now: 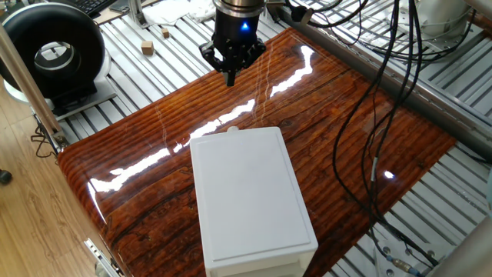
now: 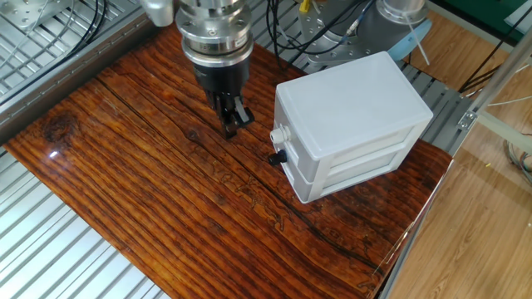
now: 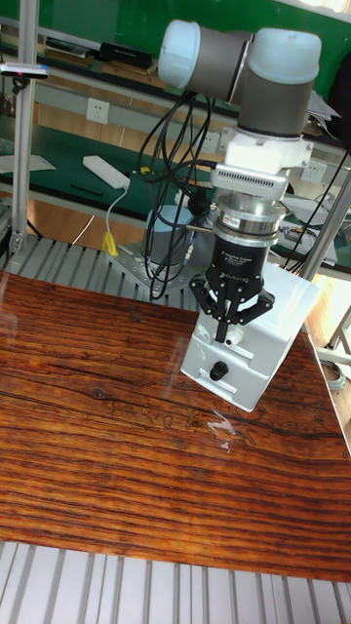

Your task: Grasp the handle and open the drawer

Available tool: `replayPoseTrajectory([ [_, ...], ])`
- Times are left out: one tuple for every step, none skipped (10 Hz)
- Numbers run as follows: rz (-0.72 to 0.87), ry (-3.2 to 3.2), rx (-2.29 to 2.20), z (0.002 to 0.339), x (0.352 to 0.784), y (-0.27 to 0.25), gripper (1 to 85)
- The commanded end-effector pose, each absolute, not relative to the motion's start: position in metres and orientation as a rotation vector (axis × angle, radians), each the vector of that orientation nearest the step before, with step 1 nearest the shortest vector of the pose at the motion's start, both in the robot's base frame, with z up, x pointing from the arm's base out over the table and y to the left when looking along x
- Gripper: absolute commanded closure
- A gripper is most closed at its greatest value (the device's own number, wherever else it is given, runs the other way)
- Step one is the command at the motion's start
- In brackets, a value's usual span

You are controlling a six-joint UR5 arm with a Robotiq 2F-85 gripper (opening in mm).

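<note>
The white box (image 2: 349, 116) stands on the glossy wooden board with its drawer (image 2: 293, 148) pushed in flush. The handle (image 2: 279, 135), a small off-white nub, sticks out of the box's end face, with a black knob (image 2: 273, 156) just below it. Seen from above, the handle (image 1: 231, 128) peeks past the box's far edge. My gripper (image 2: 233, 124) hangs fingers-down a short way in front of that end face, apart from the handle, shut on nothing. In the tall view my gripper (image 3: 226, 334) only partly covers the handle and the black knob (image 3: 216, 370) shows below.
A black round device (image 1: 50, 54) and a small wooden block (image 1: 147, 48) sit on the slatted aluminium bed (image 1: 115, 35) beyond the board. Black cables (image 1: 380, 85) hang over the board's right side. The robot base (image 2: 391, 17) stands behind the box.
</note>
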State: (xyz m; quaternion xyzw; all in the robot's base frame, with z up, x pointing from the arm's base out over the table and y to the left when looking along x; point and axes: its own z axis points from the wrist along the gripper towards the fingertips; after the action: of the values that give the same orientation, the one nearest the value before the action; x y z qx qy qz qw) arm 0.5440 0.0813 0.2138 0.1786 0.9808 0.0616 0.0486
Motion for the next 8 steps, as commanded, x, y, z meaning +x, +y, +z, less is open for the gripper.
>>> replayPoseTrajectory([
  [0.174, 2.956, 0.53, 0.209, 0.545, 0.083, 83.7],
  [0.205, 2.964, 0.542, 0.209, 0.543, 0.089, 83.7],
  [0.222, 2.976, 0.543, 0.208, 0.541, 0.092, 83.7],
  [0.216, 3.012, 0.518, 0.207, 0.532, 0.092, 83.7],
  [0.212, 3.036, 0.497, 0.206, 0.526, 0.093, 83.7],
  [0.212, 3.037, 0.492, 0.205, 0.526, 0.094, 83.7],
  [0.243, 3.033, 0.505, 0.204, 0.527, 0.099, 83.7],
  [0.284, 3.041, 0.521, 0.203, 0.524, 0.106, 83.7],
])
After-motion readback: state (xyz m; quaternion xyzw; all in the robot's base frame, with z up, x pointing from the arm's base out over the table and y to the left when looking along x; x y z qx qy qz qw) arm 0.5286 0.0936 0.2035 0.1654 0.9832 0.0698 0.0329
